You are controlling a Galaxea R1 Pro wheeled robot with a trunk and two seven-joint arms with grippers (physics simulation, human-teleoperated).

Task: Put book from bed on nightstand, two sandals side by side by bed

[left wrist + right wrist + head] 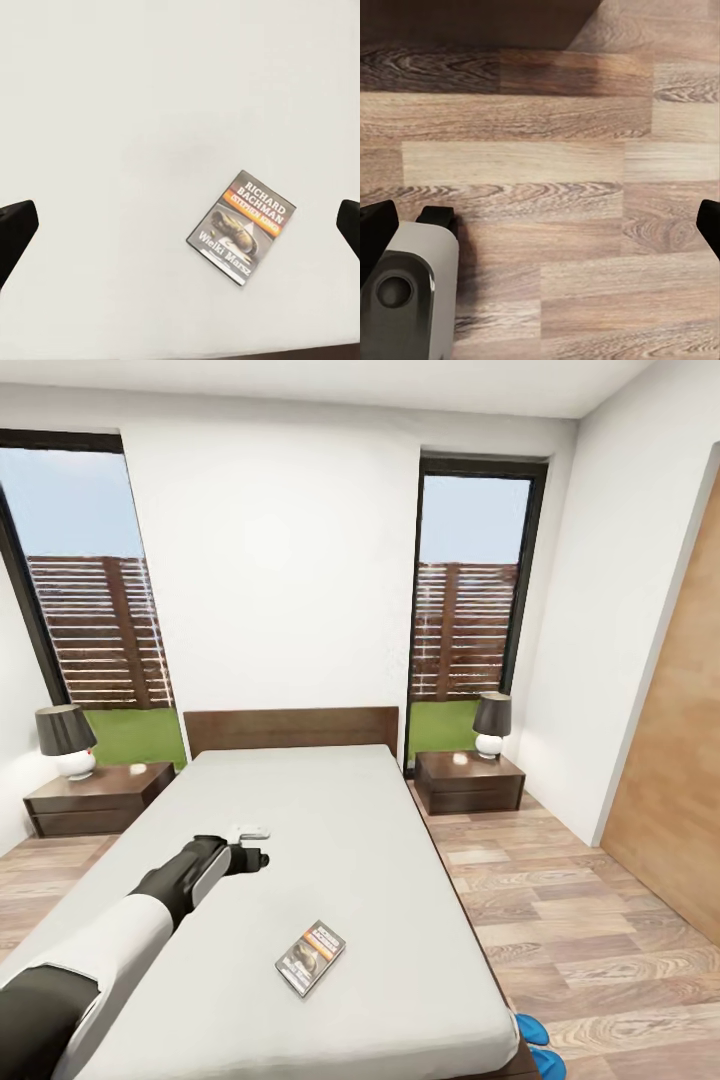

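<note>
We had the book (310,957) lying flat on the bed (400,880), on the grey mattress toward the foot end, cover up. Its long axis ran diagonally across the mattress, not square to the bed's edges.

Left gripper (252,848) hung above the mattress further toward the headboard, so the book lay back toward the robot and a little to the right of the hand. Apart, no contact. In the left wrist view the book (241,226) sat between the two fingertips (13,231) but off-centre, closer to one side. Fingers were spread wide, nothing held.

Right gripper (540,225) pointed at the wood floor (547,157), fingers also wide apart, empty. It was clear of the bed, so we judged the left arm the nearer one for the book.

Our read: the next move needed the left hand pulled back over the book and the wrist turned to match that diagonal.

Sandals (535,1045) showed blue on the floor just beside the bed's foot corner, robot's right. Nightstand (470,780) stood right of the headboard, well away from the book.
</note>
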